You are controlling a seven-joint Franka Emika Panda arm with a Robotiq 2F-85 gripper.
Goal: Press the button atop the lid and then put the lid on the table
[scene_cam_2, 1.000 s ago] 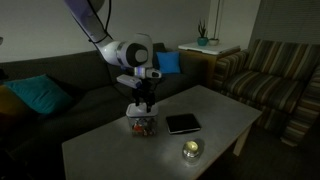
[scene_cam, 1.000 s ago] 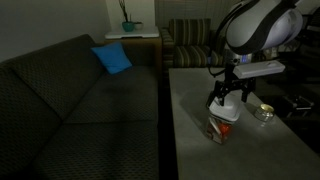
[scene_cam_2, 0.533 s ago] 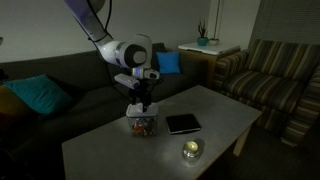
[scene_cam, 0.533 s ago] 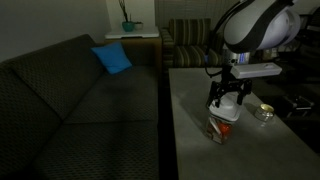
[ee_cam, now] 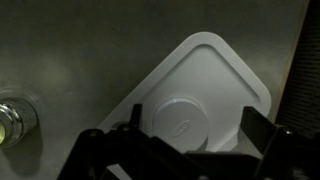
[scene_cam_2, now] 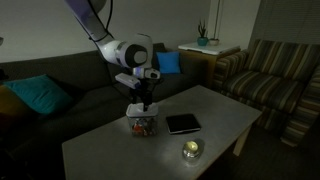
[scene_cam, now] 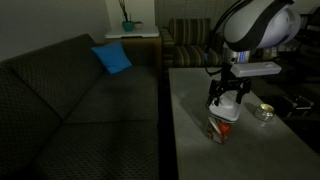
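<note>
The white square lid (ee_cam: 215,70) with rounded corners fills the wrist view, with a round raised button (ee_cam: 180,120) at its middle. It sits on a small clear container (scene_cam: 221,128) that stands on the long grey table (scene_cam: 195,95), also seen in an exterior view (scene_cam_2: 142,125). My gripper (ee_cam: 197,138) hangs straight down just above the lid, open, with one finger on each side of the button. It shows in both exterior views (scene_cam: 225,103) (scene_cam_2: 141,106). I cannot tell whether the fingers touch the lid.
A flat black box (scene_cam_2: 183,123) lies on the table (scene_cam_2: 225,110) beside the container. A small shiny round dish (scene_cam_2: 191,149) (scene_cam: 264,112) (ee_cam: 12,120) stands nearer the edge. A dark sofa (scene_cam: 70,100) runs along the table. A striped armchair (scene_cam_2: 275,75) and a side table with a plant (scene_cam_2: 205,42) stand beyond.
</note>
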